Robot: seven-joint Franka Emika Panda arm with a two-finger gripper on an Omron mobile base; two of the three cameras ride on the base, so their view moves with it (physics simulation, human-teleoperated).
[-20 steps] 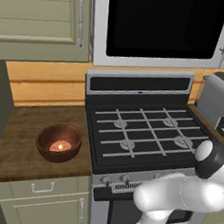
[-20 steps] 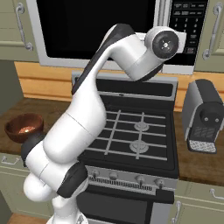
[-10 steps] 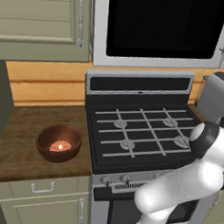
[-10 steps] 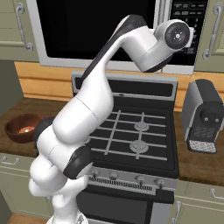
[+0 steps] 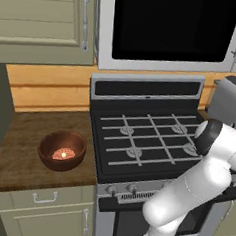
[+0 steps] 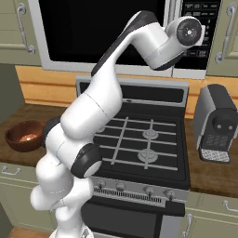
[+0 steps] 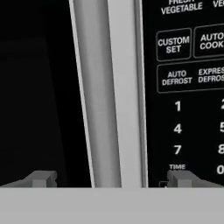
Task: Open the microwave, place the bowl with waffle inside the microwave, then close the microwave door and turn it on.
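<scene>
Up close, the end effector (image 7: 109, 178) stands released, fingertips either side of the microwave door (image 7: 39, 87) handle (image 7: 109, 87). Away left, the bowl with waffle (image 5: 62, 150) sits on the wooden surface (image 5: 22, 147) beside the stove (image 5: 148, 137).

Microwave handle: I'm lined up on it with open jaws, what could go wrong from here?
1. The right fingertip sits over the keypad, not the handle; closing off-centre could press a button or graze the panel.
2. The microwave door is shut; pulling it may swing it into the raised arm.
3. The bowl with waffle sits left of the stove, a long reach later.
</scene>
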